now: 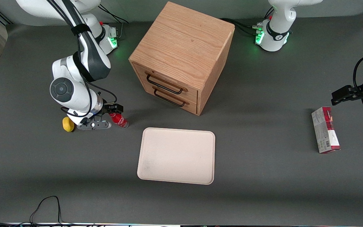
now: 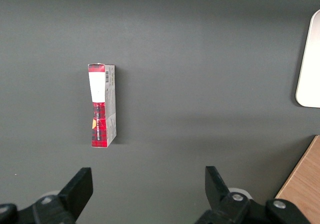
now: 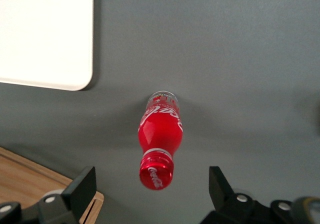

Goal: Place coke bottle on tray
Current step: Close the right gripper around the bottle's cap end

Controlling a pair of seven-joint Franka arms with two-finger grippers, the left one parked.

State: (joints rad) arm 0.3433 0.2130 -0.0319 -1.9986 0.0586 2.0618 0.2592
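coke bottle (image 3: 160, 134) – glossy plastic | tray (image 1: 176, 155) – matt (smooth) | drawer cabinet (image 1: 181, 56) – grained wood

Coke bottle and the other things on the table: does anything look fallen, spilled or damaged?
Nothing stands out. The coke bottle stands on the table, capped, between the open gripper fingers, beside the tray. The carton lies flat, undamaged.
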